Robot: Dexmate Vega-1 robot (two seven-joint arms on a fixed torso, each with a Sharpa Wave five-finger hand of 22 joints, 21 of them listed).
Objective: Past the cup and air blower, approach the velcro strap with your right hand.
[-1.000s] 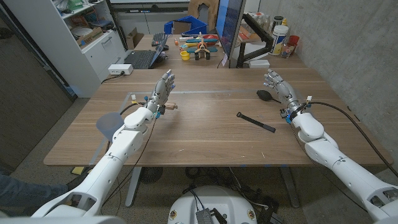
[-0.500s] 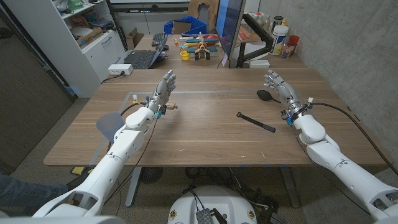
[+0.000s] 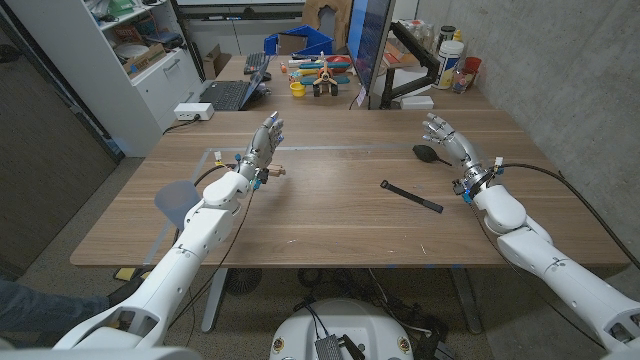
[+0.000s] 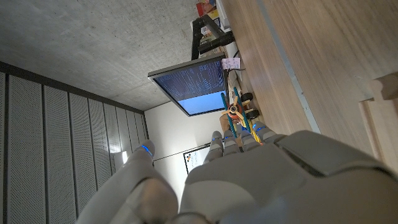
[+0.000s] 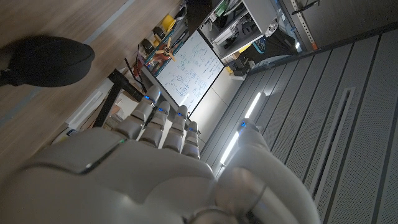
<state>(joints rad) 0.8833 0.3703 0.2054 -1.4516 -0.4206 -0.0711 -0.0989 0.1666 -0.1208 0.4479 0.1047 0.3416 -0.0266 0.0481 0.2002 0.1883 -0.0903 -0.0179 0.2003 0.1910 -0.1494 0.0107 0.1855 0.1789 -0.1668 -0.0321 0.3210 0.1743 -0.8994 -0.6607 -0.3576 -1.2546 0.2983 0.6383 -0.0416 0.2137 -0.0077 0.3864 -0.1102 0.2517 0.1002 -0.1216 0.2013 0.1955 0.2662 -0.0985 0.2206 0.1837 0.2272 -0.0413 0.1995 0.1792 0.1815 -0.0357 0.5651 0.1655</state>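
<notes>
The black velcro strap (image 3: 411,196) lies flat on the wooden table (image 3: 330,225), right of centre. A black air blower (image 3: 427,153) (image 5: 46,59) sits behind it, closer to the far right. My right hand (image 3: 447,137) (image 5: 161,162) is raised beside the blower, fingers spread and holding nothing, a short way behind and to the right of the strap. My left hand (image 3: 262,145) (image 4: 249,180) stands over the table's left half, fingers extended and empty. A small wooden piece (image 3: 276,171) (image 4: 380,102) lies just beside it.
At the back stand a monitor (image 3: 369,45) on its arm, a laptop (image 3: 232,94), colourful toys (image 3: 318,75) and bottles (image 3: 452,55). A white shelf unit (image 3: 130,60) is at the left. A concrete wall borders the right side.
My right forearm has drifted slightly to the right; the hand stays raised by the blower. The left arm, strap and blower have not moved.
</notes>
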